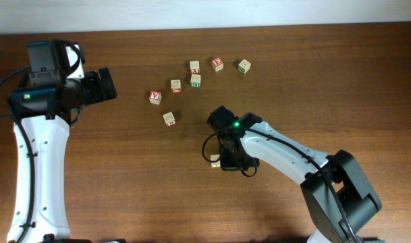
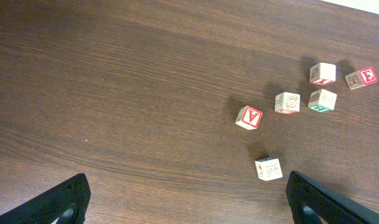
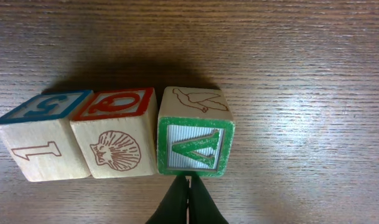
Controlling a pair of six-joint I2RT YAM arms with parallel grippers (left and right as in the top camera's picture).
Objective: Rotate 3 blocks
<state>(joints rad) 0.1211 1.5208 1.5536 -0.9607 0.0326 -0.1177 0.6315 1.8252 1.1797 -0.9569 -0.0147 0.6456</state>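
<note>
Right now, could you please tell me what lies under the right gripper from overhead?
From overhead only a pale block peeks out beside the right gripper; the wrist covers the rest. Its camera shows three touching in a row: blue-edged block, red-edged block, green-edged block.

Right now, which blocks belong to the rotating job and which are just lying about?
Job: green-faced block, shell block, blue-topped block, in a row by the shut right hand.
Lying about: red A block, red E block, five more scattered blocks.
</note>
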